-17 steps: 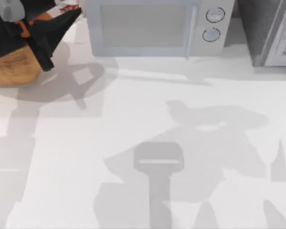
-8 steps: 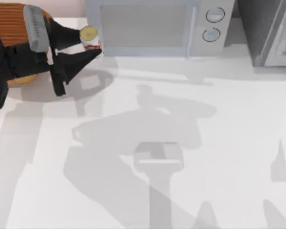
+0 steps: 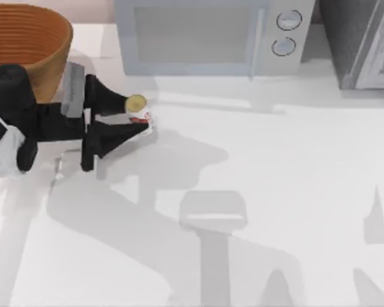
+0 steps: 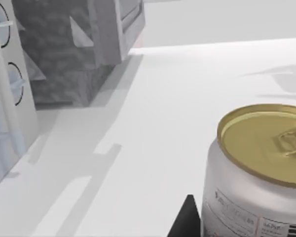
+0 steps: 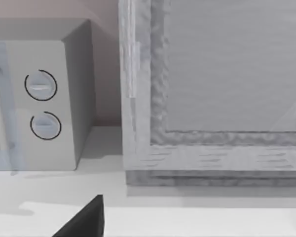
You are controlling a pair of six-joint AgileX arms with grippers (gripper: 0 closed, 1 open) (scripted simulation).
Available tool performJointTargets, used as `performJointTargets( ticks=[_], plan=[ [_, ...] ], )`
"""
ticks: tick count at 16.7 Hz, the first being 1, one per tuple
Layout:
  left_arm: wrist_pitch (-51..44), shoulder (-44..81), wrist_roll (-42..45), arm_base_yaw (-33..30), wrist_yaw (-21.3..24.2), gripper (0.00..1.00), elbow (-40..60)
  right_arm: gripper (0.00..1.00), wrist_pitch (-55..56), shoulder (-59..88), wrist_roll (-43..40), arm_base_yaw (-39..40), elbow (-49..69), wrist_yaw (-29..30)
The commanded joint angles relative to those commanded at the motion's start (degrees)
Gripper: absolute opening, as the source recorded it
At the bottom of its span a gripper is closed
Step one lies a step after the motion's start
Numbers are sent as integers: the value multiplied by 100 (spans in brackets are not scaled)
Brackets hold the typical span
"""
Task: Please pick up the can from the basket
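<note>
At the table's far left, the left gripper [image 3: 141,114] is pinching the can [image 3: 137,109] between its black fingers [image 3: 118,134], holding it out to the right of the basket [image 3: 48,61] and in front of the microwave [image 3: 205,35]. Its gold end [image 4: 269,143] is showing at the wrist; the label's small print is probably too fine to read. Right gripper [image 5: 81,222]: empty.

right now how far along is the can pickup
Mostly done. The can is out of the basket and sits between the fingers of the left hand, right of the basket and in front of the microwave. In hand: carrying it over the table. Left: nothing of the pickup itself. The right arm is parked.
</note>
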Motion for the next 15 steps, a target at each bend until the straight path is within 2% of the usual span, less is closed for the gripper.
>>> performJointTargets(
  ticks=[4,11,15],
  plan=[
    [-60,542,52,-43,388,0,80,100,0,0,0,0,0,0],
    [-69,563,54,-45,404,0,79,100,0,0,0,0,0,0],
    [-69,563,54,-45,404,30,79,100,0,0,0,0,0,0]
  ],
)
